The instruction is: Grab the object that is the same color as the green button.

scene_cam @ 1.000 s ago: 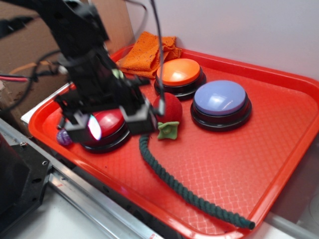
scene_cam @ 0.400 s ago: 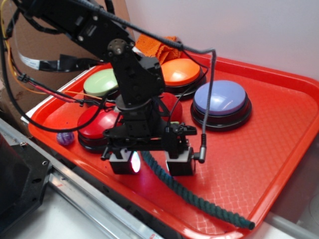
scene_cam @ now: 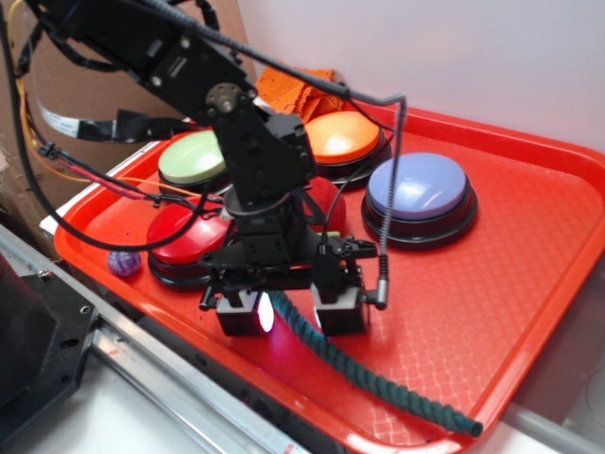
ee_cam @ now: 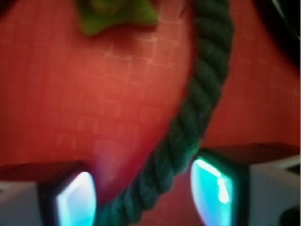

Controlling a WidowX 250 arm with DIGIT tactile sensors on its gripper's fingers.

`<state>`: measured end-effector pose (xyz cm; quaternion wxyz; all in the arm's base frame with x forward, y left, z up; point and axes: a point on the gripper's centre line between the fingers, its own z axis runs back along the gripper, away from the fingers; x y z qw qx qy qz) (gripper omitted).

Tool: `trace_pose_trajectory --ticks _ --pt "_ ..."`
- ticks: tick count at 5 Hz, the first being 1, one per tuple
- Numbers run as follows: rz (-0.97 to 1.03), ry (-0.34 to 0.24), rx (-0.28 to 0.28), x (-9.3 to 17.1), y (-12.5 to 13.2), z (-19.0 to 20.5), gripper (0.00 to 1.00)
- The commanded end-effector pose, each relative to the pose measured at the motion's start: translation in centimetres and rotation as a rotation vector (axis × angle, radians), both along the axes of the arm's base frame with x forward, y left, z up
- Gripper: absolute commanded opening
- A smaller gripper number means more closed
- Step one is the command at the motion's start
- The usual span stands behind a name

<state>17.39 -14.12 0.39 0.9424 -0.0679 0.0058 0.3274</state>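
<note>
Jaws (scene_cam: 291,312) stand open and low over the red tray (scene_cam: 492,312), one to each side of the dark green rope (scene_cam: 378,378), holding nothing yet. From where I stand, the risk is the rope rolling out as they close, since in the wrist view it crosses the gap on a slant and sits nearer one jaw. It is thick, twisted, and curves from beside the red button (scene_cam: 184,236) towards the tray's near edge.
</note>
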Motion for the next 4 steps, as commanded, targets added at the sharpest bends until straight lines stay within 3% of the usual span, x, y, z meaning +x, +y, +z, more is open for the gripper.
trace_pose_trajectory --ticks 1,4 --pt "0.022 -0.021 -0.004 0.4 0.1 0.1 0.0" --pt "-0.246 -0.03 0.078 1.4 2.5 5.8 0.0"
